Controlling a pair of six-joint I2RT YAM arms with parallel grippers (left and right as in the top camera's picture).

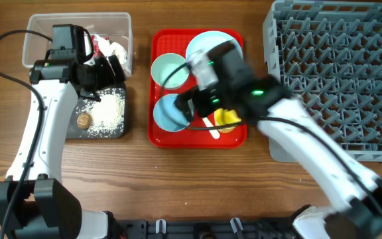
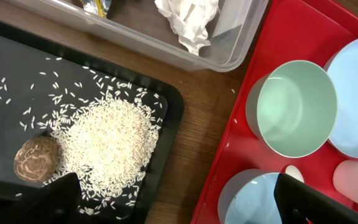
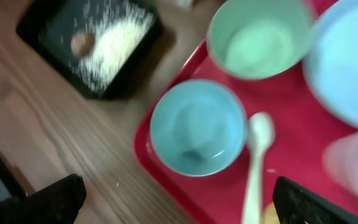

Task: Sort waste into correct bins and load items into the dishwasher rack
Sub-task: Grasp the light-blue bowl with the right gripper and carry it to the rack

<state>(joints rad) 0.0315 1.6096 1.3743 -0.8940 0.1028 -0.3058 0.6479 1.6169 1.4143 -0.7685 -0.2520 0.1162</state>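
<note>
Nearest you: your right gripper hangs over the near end of the red tray, jaws wide apart with nothing between them. This wrist view is blurred. Under it stands the blue cup, upright, mouth up. A white spoon lies just beside the cup on the tray floor, with a yellow piece next to it. A pink object sits at the frame edge, too blurred to name.

Same depth, to your left: black tray holding a heap of rice, with a brown lump at the heap's edge.

A step farther: your left gripper hangs where the black tray meets the clear bin, jaws apart and empty.

Farther up the red tray you have the green cup, upright, then the plate just beside it at the far end.

Farthest: crumpled paper lies inside the clear bin. The rack stands right of the red tray.
</note>
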